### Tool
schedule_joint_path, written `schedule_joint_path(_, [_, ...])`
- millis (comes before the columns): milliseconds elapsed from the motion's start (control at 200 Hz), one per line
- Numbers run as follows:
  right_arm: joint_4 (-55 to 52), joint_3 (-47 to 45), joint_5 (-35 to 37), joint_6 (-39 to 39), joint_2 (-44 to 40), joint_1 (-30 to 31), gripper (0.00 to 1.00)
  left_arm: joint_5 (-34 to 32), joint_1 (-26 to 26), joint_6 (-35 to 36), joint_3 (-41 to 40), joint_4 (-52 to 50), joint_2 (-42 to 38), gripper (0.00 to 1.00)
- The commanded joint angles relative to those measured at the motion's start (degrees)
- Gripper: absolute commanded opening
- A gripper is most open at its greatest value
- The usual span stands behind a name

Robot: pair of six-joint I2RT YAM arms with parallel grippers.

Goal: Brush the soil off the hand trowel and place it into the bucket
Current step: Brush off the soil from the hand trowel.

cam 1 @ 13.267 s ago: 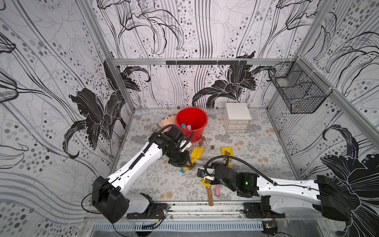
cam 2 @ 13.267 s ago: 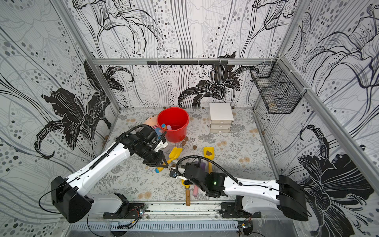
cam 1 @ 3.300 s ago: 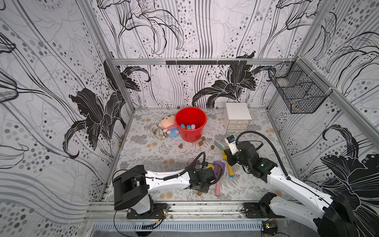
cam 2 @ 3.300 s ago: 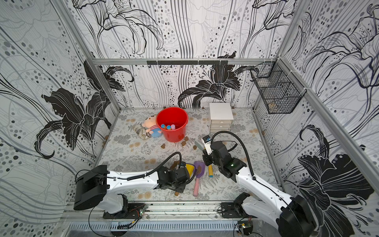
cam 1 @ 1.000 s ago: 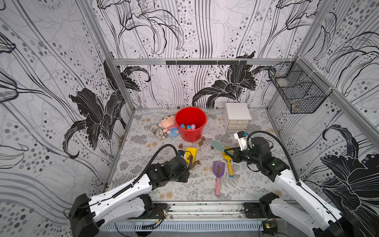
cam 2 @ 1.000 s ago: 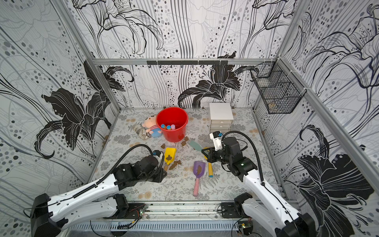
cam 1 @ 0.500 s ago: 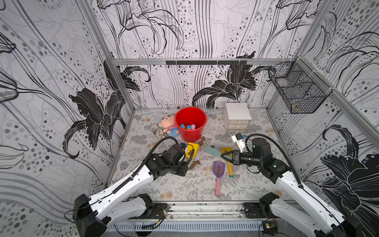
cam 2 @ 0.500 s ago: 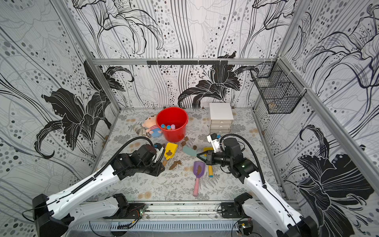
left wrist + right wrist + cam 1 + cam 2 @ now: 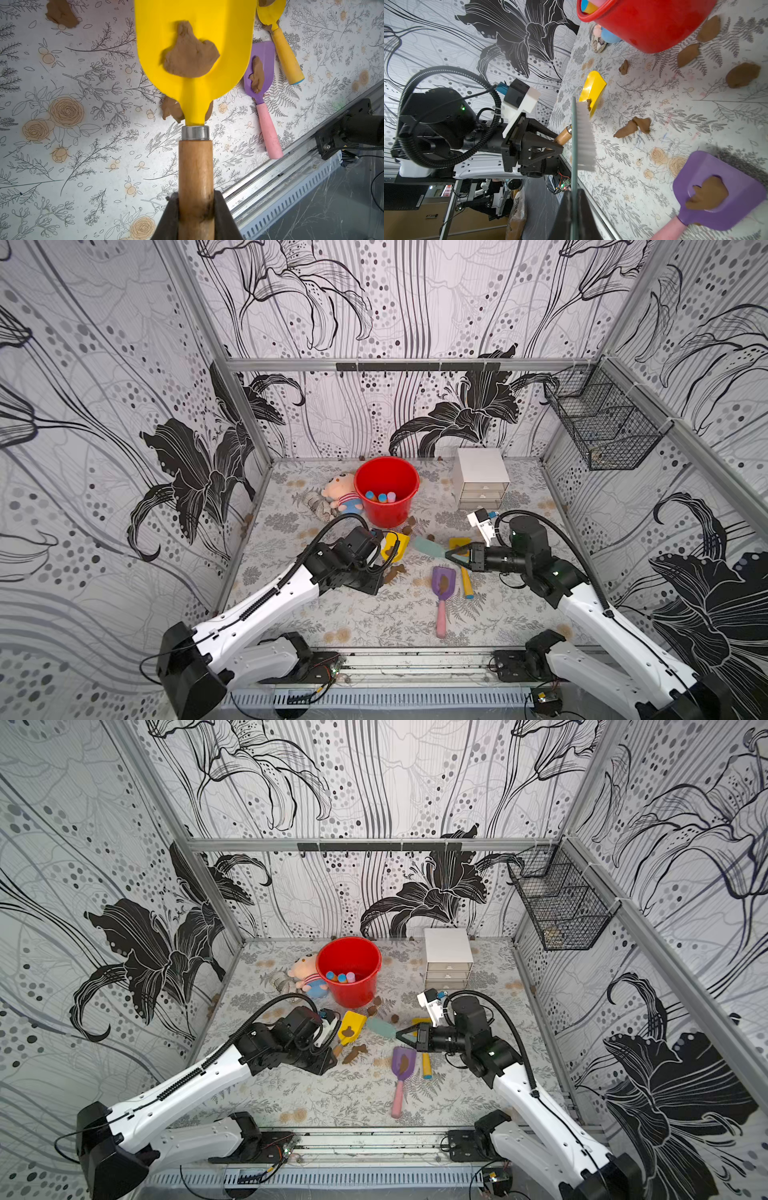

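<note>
Left gripper (image 9: 196, 195): jaws pinching the wooden handle of the hand trowel
Hand trowel (image 9: 395, 545): yellow blade just in front of the bucket, on the side toward the arm bases, with the blade end pointing at the bucket
Soil (image 9: 190, 58): one brown clump stuck to the blade face
Loose clumps (image 9: 355, 1052): on the bench (image 9: 374, 614), some touching the foot of the bucket, others farther out than the trowel
Bucket (image 9: 386, 512): red, upright, near the back wall
Right gripper (image 9: 401, 1034): jaws pressed on the thin teal back of the brush
Brush (image 9: 584, 135): white bristles turned toward the trowel blade, bristle end at the blade's edge; contact cannot be told
Purple trowel (image 9: 442, 583): flat on the bench, farther from the bucket than the brush, a clump on its blade
</note>
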Motion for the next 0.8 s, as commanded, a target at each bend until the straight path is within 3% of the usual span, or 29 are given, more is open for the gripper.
schedule_joint_path(0, [0.75,1.25,-2.09,2.25,-1.25,0.26,0.00,2.17,0.43,2.15,1.66,1.46,-0.06,0.00])
schedule_joint_path(170, [8.14,-2.37,-3.20,7.67,-0.52,1.20,0.00,3.41,0.42,2.95,1.37,2.33,0.30,0.00])
schedule_joint_path(531, [13.41,-0.41,-0.67,7.15,9.57,9.25,0.00,3.79,-0.08,4.09,1.46,3.26,0.97,0.00])
schedule_joint_path(661, [14.67,0.57,-0.48,6.11,13.85,10.57,0.00,3.31,-0.94,3.96,1.03,3.60,0.99,0.00])
schedule_joint_path(791, [7.95,3.45,2.25,0.28,15.31,9.33,0.00,3.10,-1.55,3.62,0.43,3.79,0.73,0.00])
